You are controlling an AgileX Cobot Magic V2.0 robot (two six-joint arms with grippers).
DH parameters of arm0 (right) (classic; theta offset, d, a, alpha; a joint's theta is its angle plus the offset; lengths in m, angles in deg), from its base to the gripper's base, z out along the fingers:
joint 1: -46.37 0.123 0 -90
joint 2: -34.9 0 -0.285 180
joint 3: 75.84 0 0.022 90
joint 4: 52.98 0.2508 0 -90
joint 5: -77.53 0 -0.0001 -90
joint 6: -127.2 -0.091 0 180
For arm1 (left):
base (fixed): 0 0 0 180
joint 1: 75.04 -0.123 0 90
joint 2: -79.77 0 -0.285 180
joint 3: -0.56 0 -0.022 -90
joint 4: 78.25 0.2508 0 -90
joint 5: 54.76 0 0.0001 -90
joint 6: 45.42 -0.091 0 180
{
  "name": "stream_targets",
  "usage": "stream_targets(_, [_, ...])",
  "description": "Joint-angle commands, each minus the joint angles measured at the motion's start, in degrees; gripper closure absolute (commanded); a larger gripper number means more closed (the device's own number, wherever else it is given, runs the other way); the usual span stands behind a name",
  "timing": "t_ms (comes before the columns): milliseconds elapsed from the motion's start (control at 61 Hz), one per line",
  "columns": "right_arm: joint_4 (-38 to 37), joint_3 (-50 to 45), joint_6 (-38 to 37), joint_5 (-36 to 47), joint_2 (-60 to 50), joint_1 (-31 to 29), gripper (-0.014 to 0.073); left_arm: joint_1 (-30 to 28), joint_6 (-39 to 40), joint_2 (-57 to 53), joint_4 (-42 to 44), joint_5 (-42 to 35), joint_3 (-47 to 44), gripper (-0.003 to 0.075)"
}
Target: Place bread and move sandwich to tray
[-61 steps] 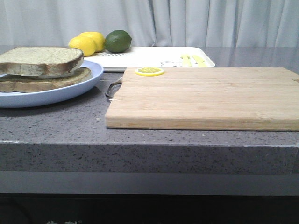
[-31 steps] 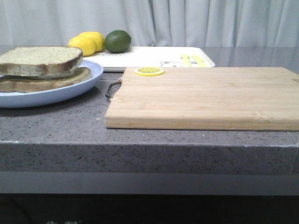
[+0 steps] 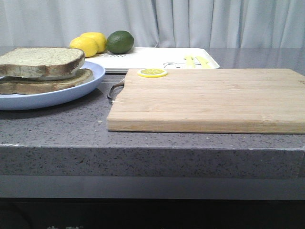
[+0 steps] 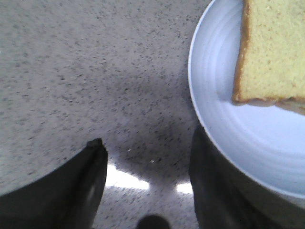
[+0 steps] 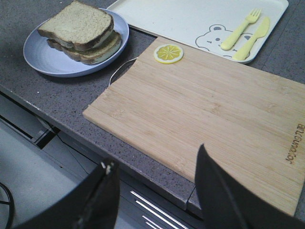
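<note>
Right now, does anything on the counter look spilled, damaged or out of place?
Nothing stands out. The two bread slices sit stacked on the blue plate, a lemon slice lies flat at the cutting board's corner, and the tray looks clean.

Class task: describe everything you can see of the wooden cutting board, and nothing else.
The wooden cutting board is a thick rectangular slab of pale, bamboo-like strips lying flat on the speckled grey counter. A metal loop handle sticks out of its short end toward the blue plate. Burnt-in lettering marks the opposite end. A lemon slice rests on its far corner near the white tray. The rest of its top is bare.
</note>
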Motion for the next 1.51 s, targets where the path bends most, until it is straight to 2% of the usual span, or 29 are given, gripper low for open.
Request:
stream_targets(0, [-0.05,1.13,0.15,3.74,0.05,-0.25,0.0200,-4.68,-6.30,3.80,-11.03,-0.63,4.19,0.0332])
stream_targets(197, [-0.05,1.13,0.15,3.74,0.05,-0.25,0.0200,-11.45,-12.84,12.49,-24.99,0.45,6.56,0.0332])
stream_targets(295, [-0.05,1.13,0.15,3.74,0.05,-0.25,0.0200,-12.16,-16.65,15.15,-30.95,0.45,6.59,0.0332])
stream_targets(410, [-0.05,1.13,0.15,3.74,0.05,-0.25,0.0200,-12.16,-18.25,17.13,-34.16,0.31,6.59,0.0332])
stream_targets(1229, [-0.05,1.13,0.15,3.74,0.05,-0.25,0.0200,-11.84,-20.27,23.15,-37.08,2.37,6.59,0.0337])
stream_targets(1327, [-0.05,1.13,0.15,3.74,0.05,-0.25,0.0200,-11.04,-20.76,23.15,-37.08,2.37,6.59,0.0377])
stream_targets(1491, [-0.05,1.13,0.15,3.74,0.05,-0.25,0.0200,-10.01,-21.42,23.15,-37.08,2.26,6.59,0.0517])
